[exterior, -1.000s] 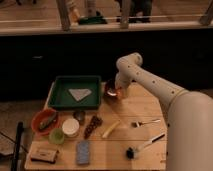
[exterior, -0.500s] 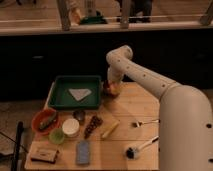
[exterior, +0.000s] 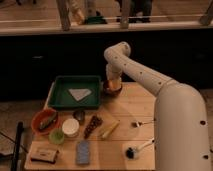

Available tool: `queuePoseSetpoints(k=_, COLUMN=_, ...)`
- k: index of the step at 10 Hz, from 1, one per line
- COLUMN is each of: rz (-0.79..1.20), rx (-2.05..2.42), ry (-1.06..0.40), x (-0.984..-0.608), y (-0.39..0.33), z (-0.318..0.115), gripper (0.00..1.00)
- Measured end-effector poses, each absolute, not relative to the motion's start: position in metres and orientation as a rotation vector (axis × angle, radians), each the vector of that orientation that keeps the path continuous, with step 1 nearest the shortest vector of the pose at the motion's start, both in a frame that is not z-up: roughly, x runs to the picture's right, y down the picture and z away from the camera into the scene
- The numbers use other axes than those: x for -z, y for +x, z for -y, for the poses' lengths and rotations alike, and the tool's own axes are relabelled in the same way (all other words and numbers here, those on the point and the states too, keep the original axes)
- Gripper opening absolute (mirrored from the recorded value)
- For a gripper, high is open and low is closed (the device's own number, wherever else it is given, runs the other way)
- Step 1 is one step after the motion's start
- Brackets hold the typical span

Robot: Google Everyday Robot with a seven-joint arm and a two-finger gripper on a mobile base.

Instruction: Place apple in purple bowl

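Note:
The purple bowl (exterior: 112, 91) stands at the back edge of the wooden table, just right of the green tray (exterior: 59, 95). My gripper (exterior: 113, 83) hangs straight down from the white arm, right over the bowl, and hides most of it. An orange-red patch, the apple (exterior: 115, 86), shows under the gripper at the bowl's mouth. I cannot tell whether it is held or rests in the bowl.
A pale folded cloth (exterior: 80, 93) lies in the tray. An orange bowl (exterior: 45, 121), white cup (exterior: 70, 127), yellow banana-like piece (exterior: 108, 130), fork (exterior: 142, 121), brush (exterior: 136, 148) and blue sponge (exterior: 83, 151) lie on the table. A dark counter stands behind.
The arm has swung its upper joint left and up, so it now stands more upright over the bowl. The gripper has stayed at the bowl.

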State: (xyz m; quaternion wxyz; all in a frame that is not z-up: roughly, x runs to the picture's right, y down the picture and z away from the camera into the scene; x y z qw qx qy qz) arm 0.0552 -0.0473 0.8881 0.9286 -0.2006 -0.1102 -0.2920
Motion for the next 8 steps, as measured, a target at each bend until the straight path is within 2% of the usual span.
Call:
queuePoseSetpoints(k=7, rz=0.254, rx=0.589, ry=-0.363, x=-0.901, y=0.049, z=0.062, gripper=0.0)
queuePoseSetpoints(k=8, rz=0.253, rx=0.583, ry=-0.361, x=-0.903, y=0.05, z=0.064, gripper=0.05)
